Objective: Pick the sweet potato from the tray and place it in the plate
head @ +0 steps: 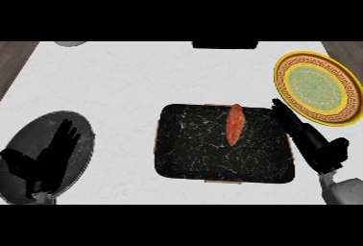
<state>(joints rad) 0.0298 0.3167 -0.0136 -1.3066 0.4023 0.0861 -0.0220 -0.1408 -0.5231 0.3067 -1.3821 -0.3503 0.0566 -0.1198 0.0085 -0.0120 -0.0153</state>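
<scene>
Sweet potato point(235, 124) lies on the black marbled tray point(205, 163), upper right part of it, near the tray's far edge; nothing touches it. Its long axis runs nearly straight away from the robot, far end tipped slightly right. Right hand point(312, 141) sits over the tray's right edge, fingers point(285, 116) straight and stretched forward and a little left, holding nothing. The sweet potato lies to the left of those fingertips, near but apart, with bare tray between. Fingers run at an angle to the potato's length, so a grasp would likely call for a sideways shift left and a closing across its narrow width; that is judgement only. Yellow patterned plate point(340, 103) stands on the white bench point(106, 86) at far right, just beyond and right of the right hand, well within that arm's side. Left hand point(50, 156) rests open over a grey round dish point(85, 129) at left, well apart from the tray; the right hand is clearly the nearer one. Pick not yet begun. No brands, labels or readable writing anywhere; the plate carries only an ornamental border.
</scene>
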